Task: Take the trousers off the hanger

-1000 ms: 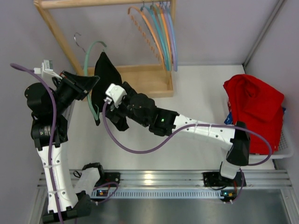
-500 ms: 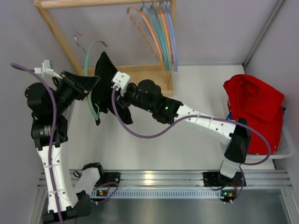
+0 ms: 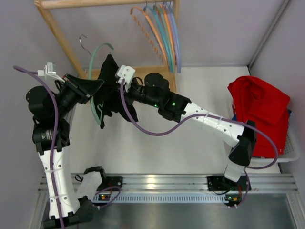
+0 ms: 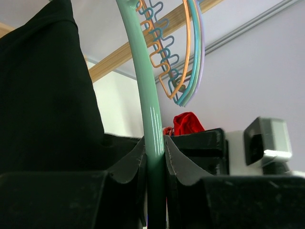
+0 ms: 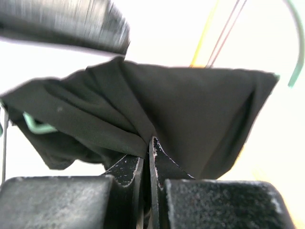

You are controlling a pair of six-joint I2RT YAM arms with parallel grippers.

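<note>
The black trousers hang folded over the mint-green hanger, held up in the air at the left. My left gripper is shut on the hanger's arm, which runs up between its jaws; the trousers hang just right of it. My right gripper reaches in from the right. It is shut on a pinched fold of the trousers at its fingertips. A bit of the green hanger shows under the cloth at the left.
A wooden rack stands behind, with orange and blue hangers hung from its top bar. A red garment lies over a white basket at the right edge.
My right gripper moved up and back to the trousers and closed from open onto the cloth. The hanger and trousers stayed in my left gripper.
</note>
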